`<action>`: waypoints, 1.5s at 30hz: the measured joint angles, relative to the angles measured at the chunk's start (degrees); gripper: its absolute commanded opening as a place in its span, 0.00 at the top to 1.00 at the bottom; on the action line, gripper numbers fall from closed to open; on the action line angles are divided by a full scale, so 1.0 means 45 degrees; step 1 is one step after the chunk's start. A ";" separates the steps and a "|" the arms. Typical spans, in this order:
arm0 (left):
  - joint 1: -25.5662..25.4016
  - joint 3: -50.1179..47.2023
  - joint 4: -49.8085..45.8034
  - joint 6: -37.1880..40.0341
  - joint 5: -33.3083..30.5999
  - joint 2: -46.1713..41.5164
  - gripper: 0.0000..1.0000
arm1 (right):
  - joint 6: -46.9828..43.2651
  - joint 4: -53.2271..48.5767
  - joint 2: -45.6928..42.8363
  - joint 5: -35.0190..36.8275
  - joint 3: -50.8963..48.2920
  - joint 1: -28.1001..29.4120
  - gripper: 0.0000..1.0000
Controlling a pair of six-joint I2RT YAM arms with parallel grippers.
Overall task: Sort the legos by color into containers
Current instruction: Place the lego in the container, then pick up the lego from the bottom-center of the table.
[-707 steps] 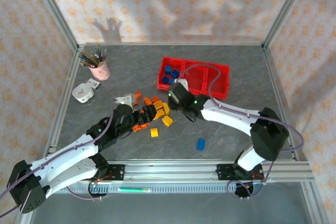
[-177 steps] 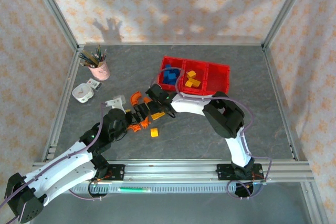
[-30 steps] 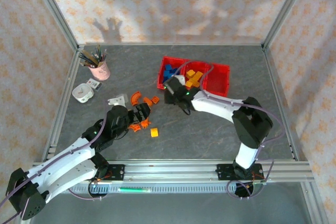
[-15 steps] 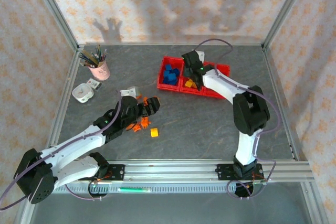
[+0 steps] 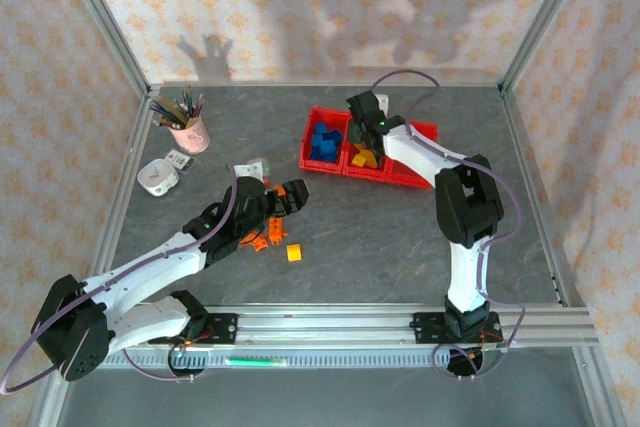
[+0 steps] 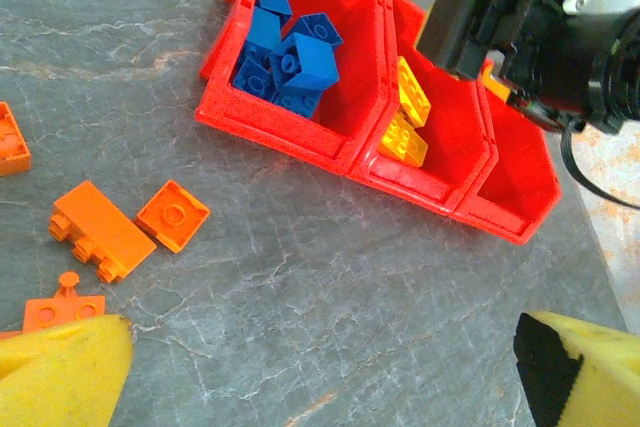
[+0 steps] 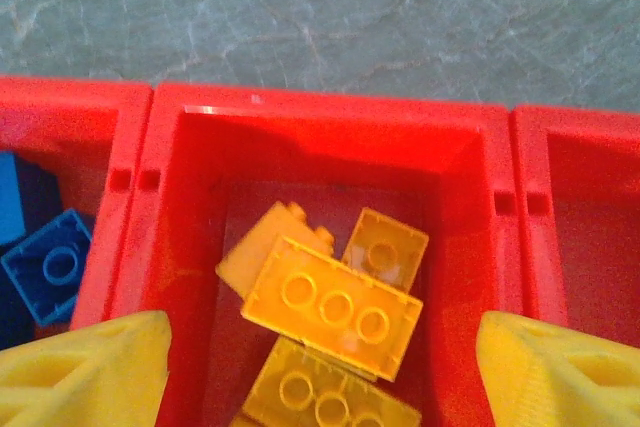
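My left jaws stand wide apart and empty, orange legos loose on the table beside them. In the red containers, blue legos fill the left bin. Yellow legos lie in the middle bin directly beneath my right jaws, which are spread wide and hold nothing.

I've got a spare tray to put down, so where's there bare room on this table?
Free: the table in front of the bins, and between the bins and the cup. The right compartment looks empty. Crowded: orange legos by the left gripper; white object beside the cup.
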 measured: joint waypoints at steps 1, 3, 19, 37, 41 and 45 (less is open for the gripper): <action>0.0005 0.0000 0.0000 0.0000 -0.0010 -0.0058 0.01 | 0.0015 0.0010 -0.0282 -0.0078 -0.0364 0.0049 0.19; 0.0005 0.0000 -0.0010 0.0000 -0.0019 -0.0291 0.01 | 0.0063 0.0019 -0.0928 -0.0248 -0.1088 0.0248 0.18; 0.0170 -0.1375 -0.1647 -0.0515 -0.0908 -0.3560 0.01 | 0.1671 0.0816 -0.4148 -0.1729 -0.5353 0.4396 0.15; 0.0253 -0.1885 -0.5173 -0.1889 -0.2501 -0.6970 0.01 | 0.4507 0.2327 -0.3677 -0.1904 -0.6484 0.8796 0.13; 0.0253 -0.2021 -0.5552 -0.2079 -0.2701 -0.7461 0.01 | 0.4828 0.2399 -0.3065 -0.1860 -0.6475 0.9209 0.15; 0.0253 -0.2098 -0.5707 -0.2147 -0.2798 -0.7660 0.01 | 0.4983 0.2404 -0.2331 -0.1744 -0.6373 0.9442 0.20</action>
